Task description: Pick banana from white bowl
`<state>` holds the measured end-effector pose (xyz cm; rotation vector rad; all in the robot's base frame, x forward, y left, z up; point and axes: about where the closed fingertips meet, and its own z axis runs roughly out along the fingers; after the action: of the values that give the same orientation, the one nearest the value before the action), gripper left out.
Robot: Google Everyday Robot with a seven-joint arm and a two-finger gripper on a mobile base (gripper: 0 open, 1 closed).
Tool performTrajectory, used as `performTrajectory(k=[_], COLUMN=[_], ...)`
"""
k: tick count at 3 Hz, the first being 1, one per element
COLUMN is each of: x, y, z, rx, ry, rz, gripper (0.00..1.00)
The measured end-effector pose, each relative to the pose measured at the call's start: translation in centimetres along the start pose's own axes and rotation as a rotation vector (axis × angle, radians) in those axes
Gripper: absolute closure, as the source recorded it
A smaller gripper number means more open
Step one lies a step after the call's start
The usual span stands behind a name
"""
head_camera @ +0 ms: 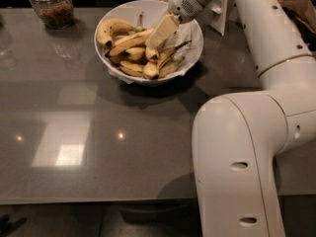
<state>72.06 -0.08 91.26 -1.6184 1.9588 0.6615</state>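
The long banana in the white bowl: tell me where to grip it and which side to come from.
Grip the banana at mid-length, coming from above. It lies nearly flat across the top of the pile in the white bowl, upper side exposed, with other bananas packed beneath it. The gripper is over its end near the bowl's middle, so sliding along it looks sensible.

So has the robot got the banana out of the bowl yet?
Not yet. Reaching looks done: the hand is down in the white bowl, at one end of the long banana. Right now it's working on the grab. Left to do: lifting it out, because the banana lies in the pile with the other bananas.
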Motion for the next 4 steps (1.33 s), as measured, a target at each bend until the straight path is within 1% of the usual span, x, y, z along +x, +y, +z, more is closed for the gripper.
performTrajectory(k=[2,3,4], x=[-0.4,-0.7,-1.0], y=[0.1,0.2,0.7], z=[-0.5,-2.4,-3.9], rx=[0.001,0.034,0.054], ry=[0.000,-0.015,-0.030], rz=[0.000,0.004,-0.005], gripper=[0.96,1.00,1.00])
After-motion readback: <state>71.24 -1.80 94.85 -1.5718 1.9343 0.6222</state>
